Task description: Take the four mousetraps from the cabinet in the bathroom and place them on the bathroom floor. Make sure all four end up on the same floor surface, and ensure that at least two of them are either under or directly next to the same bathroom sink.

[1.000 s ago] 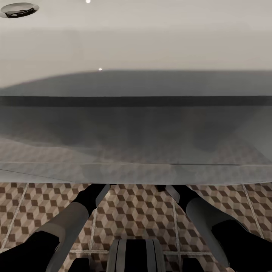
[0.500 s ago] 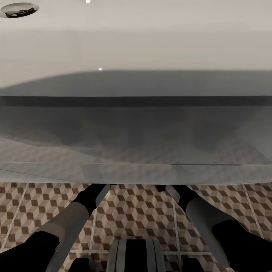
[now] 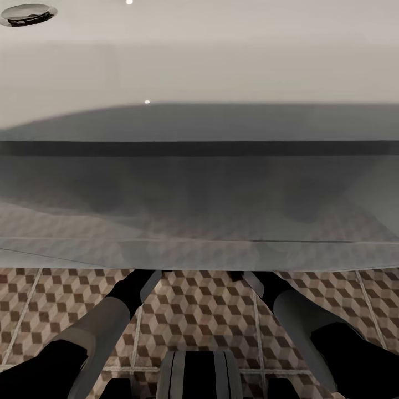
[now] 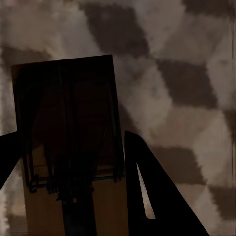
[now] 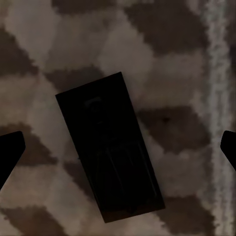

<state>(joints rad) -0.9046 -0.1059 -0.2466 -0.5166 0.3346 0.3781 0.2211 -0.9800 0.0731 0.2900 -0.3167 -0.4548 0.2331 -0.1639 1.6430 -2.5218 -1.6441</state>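
Under the left wrist, close over the brown, beige and white cube-patterned bathroom floor tiles (image 4: 187, 73): a small flat rectangular tan wooden mousetrap with dark metal wire (image 4: 69, 128), its far half deep in shadow, its near end lit tan. Left jaws closed in on it, one dark finger (image 4: 152, 196) against each long edge, so clamped on the board as far as can be seen; cannot tell whether lifted off the tiles or touching them. Under the right wrist, a second flat rectangular mousetrap, almost black in shadow (image 5: 110, 147), lying flat and askew on the same patterned tiles, beside a pale grout line (image 5: 216, 98). Right jaws wide apart, dark fingertips (image 5: 10, 152) at the two edges of that view, well clear of the board on both sides. Seen from the head, a wide white sink basin right in front and very close, with a round chrome drain at the far left, its near wall rendered half see-through with tile pattern behind. Below it, the left arm (image 3: 105, 327) and the right arm (image 3: 299, 316), grey and black, both reaching forward and going out of sight beneath the basin, over the tiled floor
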